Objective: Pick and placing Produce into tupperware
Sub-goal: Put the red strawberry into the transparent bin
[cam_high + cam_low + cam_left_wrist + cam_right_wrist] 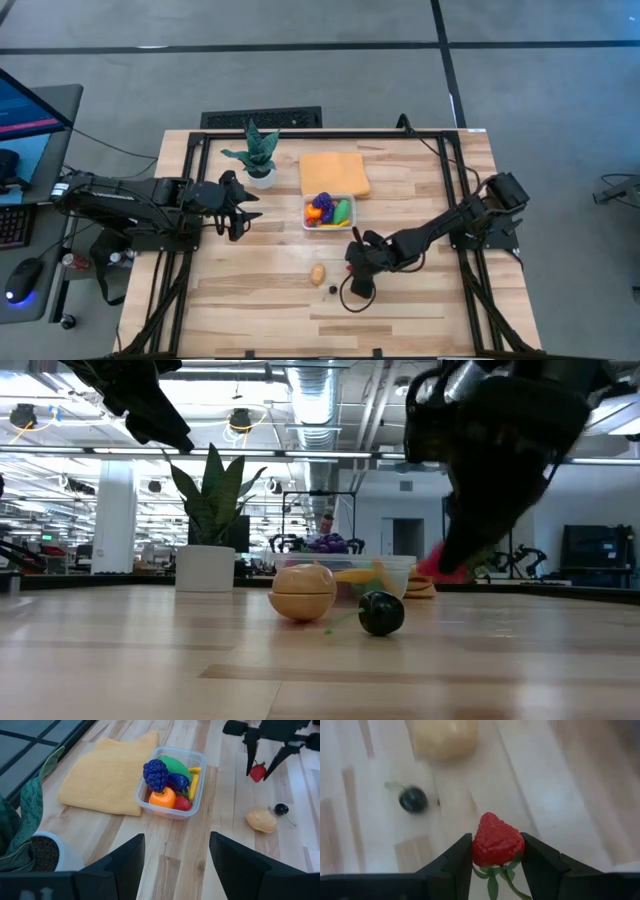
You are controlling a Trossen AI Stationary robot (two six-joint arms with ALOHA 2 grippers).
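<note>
Right gripper (492,855) pinched on strawberry (497,840), lifted clear of table, short of tub (329,211). Left gripper (175,865) part open, empty, idle by plant (256,152). Tub nearly full. Risk: narrow pinch on rounded berry could slip in transit; release onto heaped produce could roll out.

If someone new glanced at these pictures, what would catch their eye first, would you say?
Probably the red toy strawberry pinched in the right gripper above the wooden table. Next, the clear plastic container of colourful toy produce, beside the folded orange cloth.
</note>
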